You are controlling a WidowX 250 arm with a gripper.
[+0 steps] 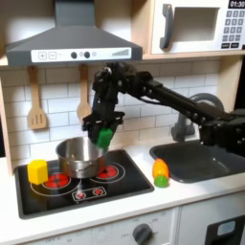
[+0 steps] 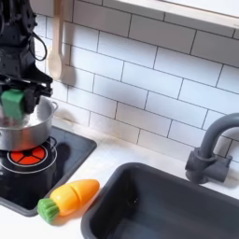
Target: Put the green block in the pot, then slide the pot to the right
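the hand (image 1: 103,134) is clamped on the green block (image 2: 13,101) and hangs right above the steel pot's (image 1: 78,153) open mouth, likely poised to drop it in. the pot sits on the toy stove (image 1: 115,182), with a yellow block (image 1: 36,171) at the first exterior view's left.

pot (image 1: 79,156) on the stove (image 1: 124,181): open top partly blocked by gripper (image 1: 102,133) above its rim. yellow block (image 1: 37,171) just beside pot at first exterior view's left. bare burner surface at right.
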